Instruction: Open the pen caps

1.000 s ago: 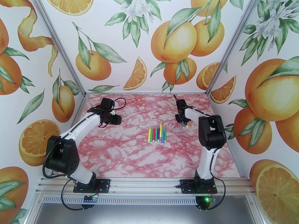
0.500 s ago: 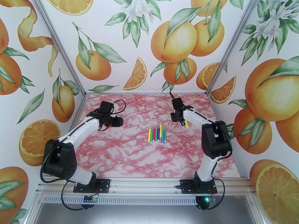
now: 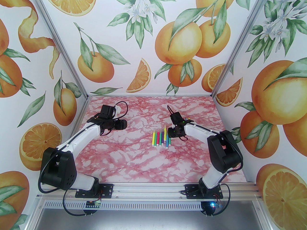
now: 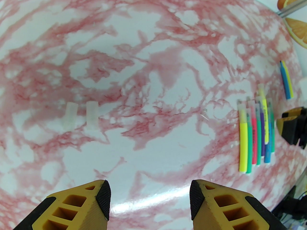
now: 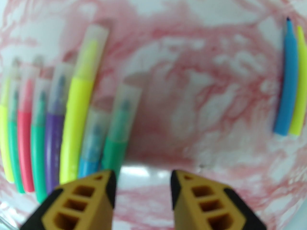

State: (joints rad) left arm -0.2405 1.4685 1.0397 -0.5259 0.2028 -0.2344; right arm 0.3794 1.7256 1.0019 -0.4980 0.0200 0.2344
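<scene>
Eight capped pens [image 5: 55,133] lay in one row on the table [image 3: 134,157]. Two bare pens [image 5: 286,85], blue and yellow, lay apart to the right. Two loose caps [image 4: 92,115] lay ahead-left of the left claw [image 4: 148,186], spread, empty. The right claw [image 5: 143,176], spread, empty, hung at the row's right edge.

The left end effector [image 4: 148,195] is hovering with jaws apart and empty; the right end effector [image 5: 143,188] is hanging low, jaws likewise gaping, both arms bending forward.
</scene>
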